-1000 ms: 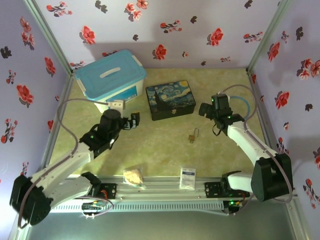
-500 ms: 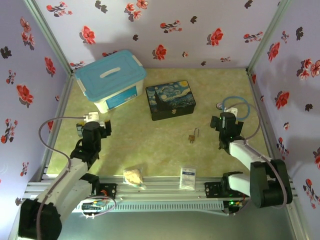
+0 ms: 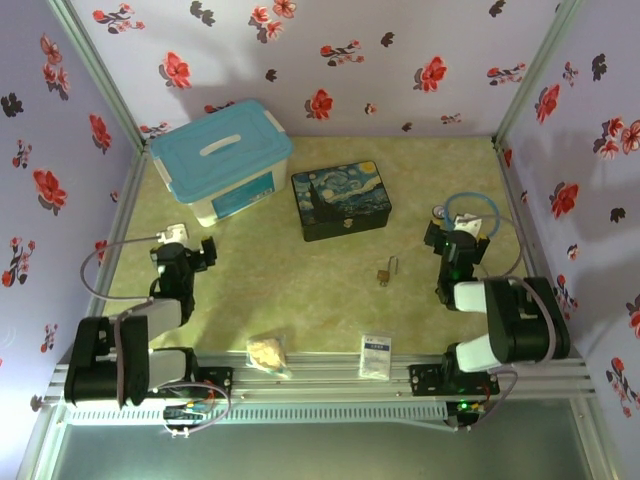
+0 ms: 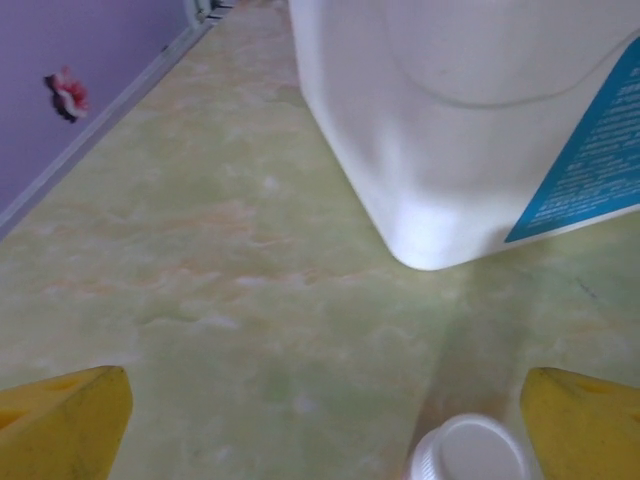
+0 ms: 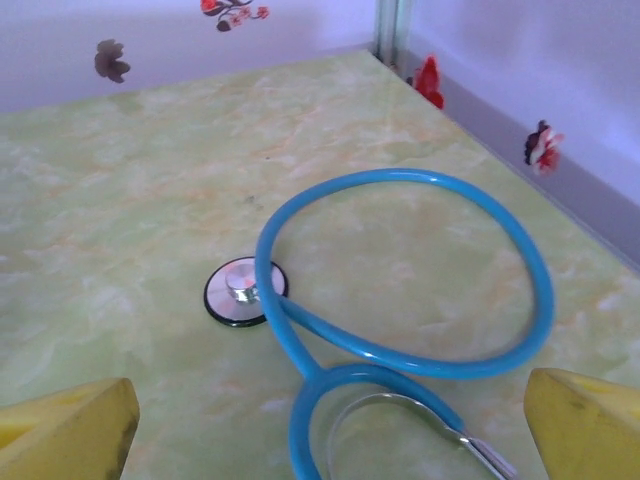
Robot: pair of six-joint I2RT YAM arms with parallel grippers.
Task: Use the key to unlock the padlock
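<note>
Table [image 3: 300, 300] is a smooth, marbled yellow-green surface with low sheen; box [image 4: 440, 130] is smooth milky-white plastic with a glossy blue printed label [image 4: 585, 160] and a blue plastic lid [image 3: 215, 148], and the cap [image 4: 470, 452] near it is white ribbed plastic. Tin [image 3: 340, 202] looks like painted metal with a satin gloss, padlock [image 3: 384, 272] is brass-coloured metal, too small to judge finish, and rails [image 3: 320, 372] are bare aluminium. Stethoscope tube [image 5: 290, 325] is glossy blue rubber or vinyl, its chestpiece [image 5: 243, 291] polished metal in a black rim; left fingers [image 4: 65, 420] and right fingers [image 5: 65, 430] are matt yellow plastic.
</note>
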